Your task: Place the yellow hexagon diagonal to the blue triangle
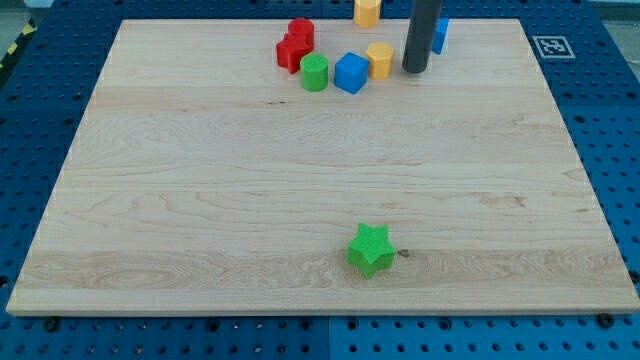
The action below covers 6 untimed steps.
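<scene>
My tip (415, 69) touches the wooden board near the view's top, right of centre. A yellow block (380, 59), a hexagonal prism, sits just left of the tip, a small gap between them. A second yellow block (367, 11) lies at the board's top edge, partly cut off by the frame. A blue block (440, 35) shows just right of the rod and is mostly hidden behind it; its shape cannot be made out.
A blue cube (351, 73) and a green cylinder (315, 72) sit left of the yellow block. Two red blocks (295, 45) lie further left. A green star (371, 249) sits near the view's bottom. The wooden board (200, 200) rests on a blue perforated table.
</scene>
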### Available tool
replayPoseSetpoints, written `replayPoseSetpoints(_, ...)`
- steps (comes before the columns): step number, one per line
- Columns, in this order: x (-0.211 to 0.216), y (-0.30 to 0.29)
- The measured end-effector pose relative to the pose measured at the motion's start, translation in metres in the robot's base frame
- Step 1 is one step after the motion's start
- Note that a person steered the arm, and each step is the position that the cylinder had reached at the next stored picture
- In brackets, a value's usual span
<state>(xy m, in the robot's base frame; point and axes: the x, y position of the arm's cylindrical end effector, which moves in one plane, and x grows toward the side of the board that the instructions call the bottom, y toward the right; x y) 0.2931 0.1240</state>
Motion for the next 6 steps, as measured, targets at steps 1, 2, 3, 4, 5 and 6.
replayPoseSetpoints(1,-0.017,-0.002)
replayPoseSetpoints(2,-0.036,-0.014)
replayPoseSetpoints(3,-0.036,-0.045)
replayPoseSetpoints(4,-0.049,-0.073)
replayPoseSetpoints(5,-0.099,-0.079)
replayPoseSetpoints(6,-0.101,-0.079)
